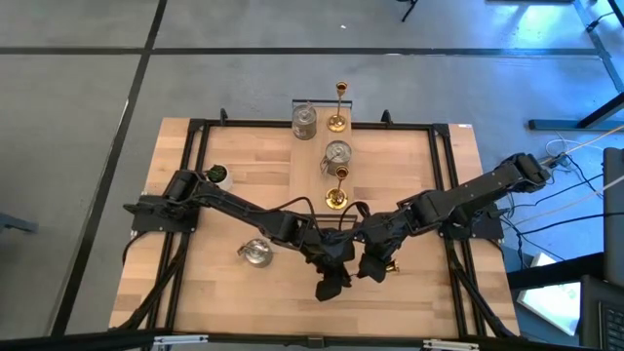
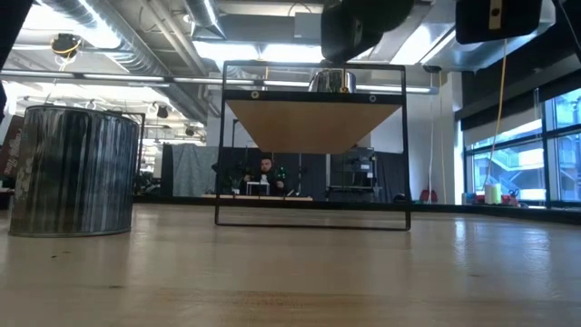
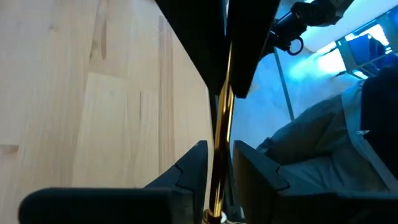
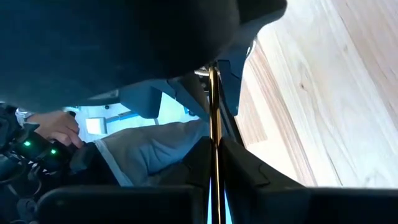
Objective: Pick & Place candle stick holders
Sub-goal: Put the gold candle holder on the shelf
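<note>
Gold candlestick [image 3: 222, 130] hangs above the bench's [image 1: 244, 185] near middle, its thin stem clamped by the right pincer as the left pincer [image 3: 219, 163] closes around it.

A small white pot [image 1: 218, 175] with a green plant sits at nine o'clock on the wooden table [image 1: 409, 175]. A person [image 2: 264, 173] sits far behind.

Two black jointed arms [image 1: 244, 207]; matte angular fingers [image 3: 186, 174]; black cables looped at bases.
</note>
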